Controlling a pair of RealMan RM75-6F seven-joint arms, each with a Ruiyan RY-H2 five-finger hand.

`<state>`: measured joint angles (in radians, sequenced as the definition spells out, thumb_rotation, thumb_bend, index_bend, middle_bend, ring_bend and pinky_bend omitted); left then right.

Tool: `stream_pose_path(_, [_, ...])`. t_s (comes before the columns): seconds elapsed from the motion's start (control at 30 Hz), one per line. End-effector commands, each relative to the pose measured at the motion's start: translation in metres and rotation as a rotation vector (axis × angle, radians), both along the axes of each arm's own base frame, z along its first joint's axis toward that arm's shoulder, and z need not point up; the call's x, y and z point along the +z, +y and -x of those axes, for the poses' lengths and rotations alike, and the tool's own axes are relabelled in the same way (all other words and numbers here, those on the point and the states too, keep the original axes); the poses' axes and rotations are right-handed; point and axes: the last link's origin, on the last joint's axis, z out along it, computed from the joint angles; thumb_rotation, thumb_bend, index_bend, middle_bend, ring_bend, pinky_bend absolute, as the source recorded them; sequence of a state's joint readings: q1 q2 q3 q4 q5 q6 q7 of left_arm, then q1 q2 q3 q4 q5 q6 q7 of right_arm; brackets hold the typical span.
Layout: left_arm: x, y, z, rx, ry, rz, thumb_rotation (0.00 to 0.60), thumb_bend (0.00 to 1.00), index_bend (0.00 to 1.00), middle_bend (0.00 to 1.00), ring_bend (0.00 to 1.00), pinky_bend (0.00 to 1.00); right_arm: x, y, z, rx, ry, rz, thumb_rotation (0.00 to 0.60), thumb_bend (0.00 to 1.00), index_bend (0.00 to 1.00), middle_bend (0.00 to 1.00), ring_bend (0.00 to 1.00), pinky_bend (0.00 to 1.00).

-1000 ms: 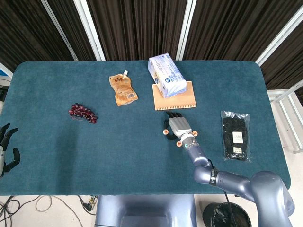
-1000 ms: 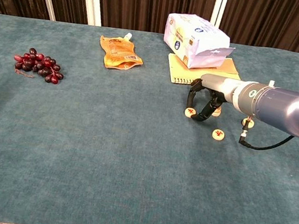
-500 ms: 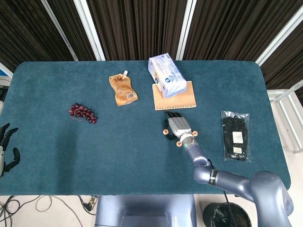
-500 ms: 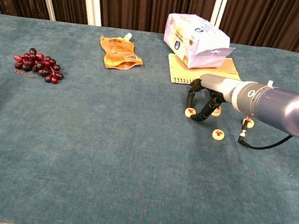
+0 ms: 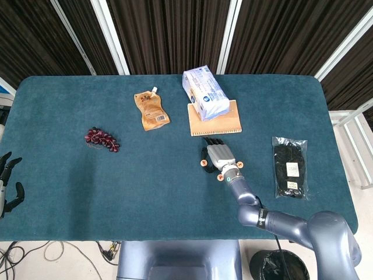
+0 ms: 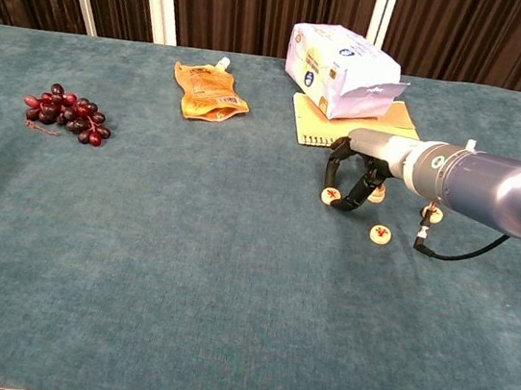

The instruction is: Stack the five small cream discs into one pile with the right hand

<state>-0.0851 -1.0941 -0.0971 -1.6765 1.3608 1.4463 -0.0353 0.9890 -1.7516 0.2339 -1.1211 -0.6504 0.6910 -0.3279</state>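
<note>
Right hand arching palm-down over the table, fingers curling around nothing clearly held, fingertips touching down beside cream discs at 7 o'clock, another disc at 5 o'clock, left hand hanging spread off the table's edge.

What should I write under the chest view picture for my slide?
Robot's right hand arched over cream discs on a teal table, near a notebook.

Small cream discs with red marks, flat on teal cloth, two stacked: one by fingertips, one nearer, one behind wrist, the stacked pair partly hidden.
</note>
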Motion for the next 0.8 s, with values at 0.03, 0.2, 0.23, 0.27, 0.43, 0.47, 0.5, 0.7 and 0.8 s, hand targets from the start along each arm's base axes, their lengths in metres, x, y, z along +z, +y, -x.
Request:
stream_pose_path(0.03, [0.0,0.0,0.0,0.0,0.001,0.0,0.6,0.62,0.16,0.0,0.0,0.0,0.001,-0.001,-0.001,0.002,-0.005,0.004,0.6,0.4,0.52,0.0,0.0,0.0])
stream_pose_path(0.2, [0.0,0.0,0.0,0.0,-0.001,-0.001,0.6,0.62,0.16,0.0,0.0,0.0,0.007,-0.003,-0.005,0.01,-0.009,0.011,0.6,0.41,0.52,0.0,0.0,0.0])
stream_pose_path(0.23, [0.0,0.0,0.0,0.0,-0.002,0.0,0.6,0.62,0.16,0.0,0.0,0.0,0.009,-0.004,-0.006,0.012,-0.01,0.016,0.6,0.41,0.52,0.0,0.0,0.0])
stream_pose_path(0.27, [0.0,0.0,0.0,0.0,-0.001,0.0,0.6,0.62,0.16,0.0,0.0,0.0,0.011,-0.005,-0.006,0.013,-0.01,0.018,0.6,0.41,0.52,0.0,0.0,0.0])
stream_pose_path(0.43, [-0.001,0.0,0.0,-0.002,-0.004,0.002,0.6,0.62,0.16,0.0,0.0,0.0,0.023,-0.009,-0.006,0.008,-0.009,0.034,0.6,0.4,0.52,0.0,0.0,0.0])
stream_pose_path(0.47, [-0.001,0.0,-0.001,-0.003,-0.003,0.002,0.6,0.62,0.16,0.0,0.0,0.0,0.026,-0.01,-0.005,0.005,-0.009,0.036,0.6,0.41,0.52,0.0,0.0,0.0])
stream_pose_path(0.5, [-0.001,0.0,-0.001,-0.004,-0.002,0.002,0.6,0.62,0.16,0.0,0.0,0.0,0.027,-0.01,-0.004,0.003,-0.009,0.038,0.6,0.41,0.52,0.0,0.0,0.0])
stream_pose_path(0.7, [-0.001,0.0,0.0,-0.003,0.002,-0.002,0.6,0.62,0.16,0.0,0.0,0.0,0.038,-0.014,0.001,-0.014,0.002,0.042,0.6,0.41,0.52,0.0,0.0,0.0])
stream_pose_path(0.8, [-0.001,0.001,0.0,-0.003,0.003,-0.003,0.6,0.62,0.16,0.0,0.0,0.0,0.041,-0.015,0.003,-0.021,0.013,0.043,0.6,0.41,0.52,0.0,0.0,0.0])
